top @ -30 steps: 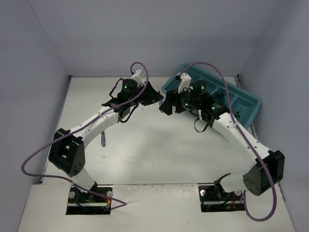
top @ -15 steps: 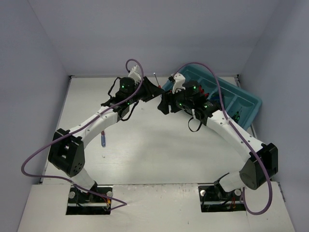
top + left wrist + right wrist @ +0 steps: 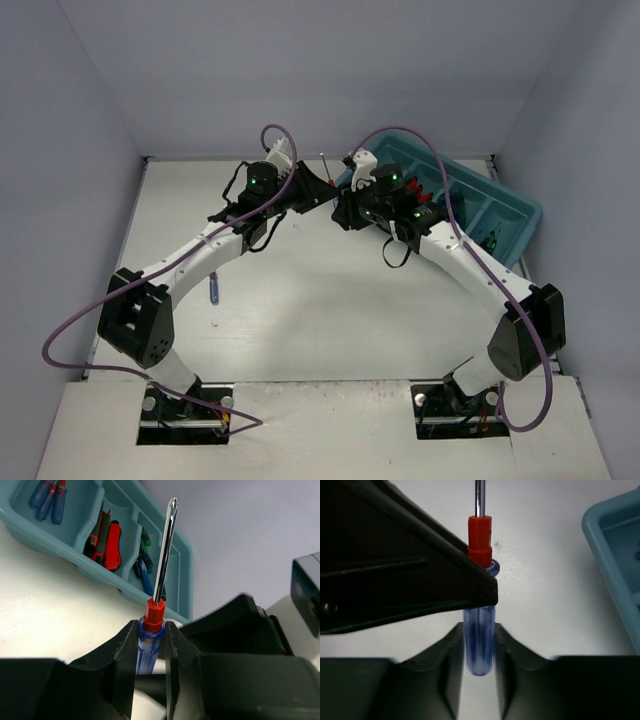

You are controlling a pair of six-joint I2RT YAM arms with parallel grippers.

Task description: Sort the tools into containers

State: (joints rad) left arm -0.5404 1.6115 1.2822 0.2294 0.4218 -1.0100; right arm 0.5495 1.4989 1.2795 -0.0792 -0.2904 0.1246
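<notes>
Here, a blue-handled screwdriver (image 3: 162,560) with a red collar is held upright between the two grippers, above the table (image 3: 300,330), at the upper middle of the top view. The left gripper (image 3: 151,647) is closed on the upper part of the clear blue handle, just below the collar, and the bare shaft is pointed up past its fingers. The lower end of the same handle is flanked by the fingers of the right gripper (image 3: 479,652), which are drawn in nearly to the plastic on both sides; whether it is actually pinched cannot be told.

The teal tray (image 3: 520,215) is seen at the upper right of the top view, just beyond the right gripper. In the left wrist view three compartments are filled: blue screwdrivers (image 3: 47,500) at the upper left, red knives (image 3: 112,540) in the next, green and blue pliers (image 3: 145,565) beside those. One more blue tool (image 3: 213,289) is left lying on the table at the left of centre, beside the left arm.
</notes>
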